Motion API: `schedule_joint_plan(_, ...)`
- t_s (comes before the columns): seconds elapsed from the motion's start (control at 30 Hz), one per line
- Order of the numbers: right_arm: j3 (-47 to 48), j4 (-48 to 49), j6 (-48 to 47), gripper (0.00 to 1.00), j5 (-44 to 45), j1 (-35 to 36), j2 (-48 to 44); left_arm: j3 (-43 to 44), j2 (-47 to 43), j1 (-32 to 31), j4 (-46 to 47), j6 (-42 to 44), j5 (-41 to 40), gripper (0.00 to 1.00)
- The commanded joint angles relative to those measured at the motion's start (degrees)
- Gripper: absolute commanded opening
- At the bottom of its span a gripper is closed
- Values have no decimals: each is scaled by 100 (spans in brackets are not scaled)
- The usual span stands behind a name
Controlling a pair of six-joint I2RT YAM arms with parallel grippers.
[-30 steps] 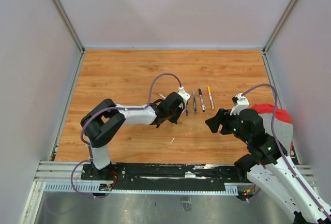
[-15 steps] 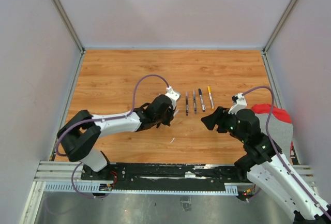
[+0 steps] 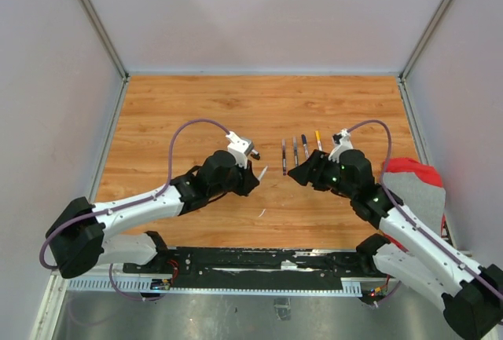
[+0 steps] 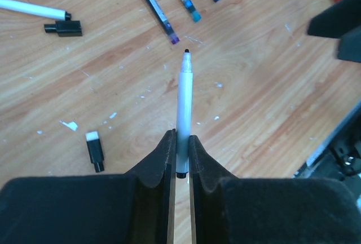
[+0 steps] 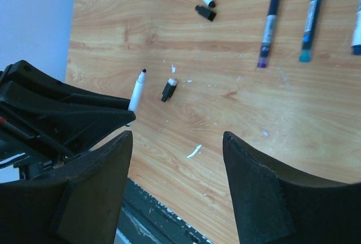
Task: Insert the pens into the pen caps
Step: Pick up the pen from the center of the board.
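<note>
- Both grippers have moved since a second ago. The left gripper (image 3: 253, 175) has pulled back from the pen row, nearer and to the left, and its arm is now stretched low across the table (image 3: 181, 112). The right gripper (image 3: 297, 173) came forward and left, up to the row's near end.
- Gap between the two is narrower than before. They face each other, not touching.
- Left jaws are clamped on a pen (image 4: 185, 94) near its tail. The pale barrel sticks straight out and the dark tip points toward the right gripper.
- Right jaws stand apart with nothing between them.
- Row (image 3: 295, 151) is four pens side by side at mid-table, unmoved, just beyond the right gripper.
- Cap (image 4: 95, 151), black with a white end, lies loose on the wood near the held pen.
- Second cap (image 4: 63, 28), black, sits just beside the tip of a white pen (image 4: 31, 8), farther left.
- Cloth (image 3: 413, 183), red and grey, lies at the right edge. More of it shows now that the right arm has swung off it.
- Table is wood-grain board flecked with white bits; the biggest scrap (image 3: 262, 213) lies near the front.
- Walls (image 3: 259, 10) are plain and pale on three sides, with metal posts (image 3: 94, 18) at the corners.
- Black rail (image 3: 236, 261) runs along the near edge under the arm bases.
</note>
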Motion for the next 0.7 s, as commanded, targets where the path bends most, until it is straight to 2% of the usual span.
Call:
schedule_joint_plan(0.0, 102, 1082, 540, 65, -48, 389, 448, -138, -369, 5, 115, -429, 317, 0)
schedule_joint_plan(0.1, 21, 1567, 808, 63, 394, 764, 672, -151, -467, 5, -1, -456, 310, 1)
schedule_joint_plan(0.23, -245, 2273, 1425, 57, 637, 885, 898, -182, -545, 5, -31, -466, 324, 1)
schedule_joint_plan(0.53, -119, 2569, 1843, 54, 529, 1058, 1595, -203, -583, 5, -23, -458, 354, 0)
schedule_joint_plan(0.67, -123, 2877, 1979, 49, 386, 1141, 1952, -214, -584, 5, -8, -442, 364, 0)
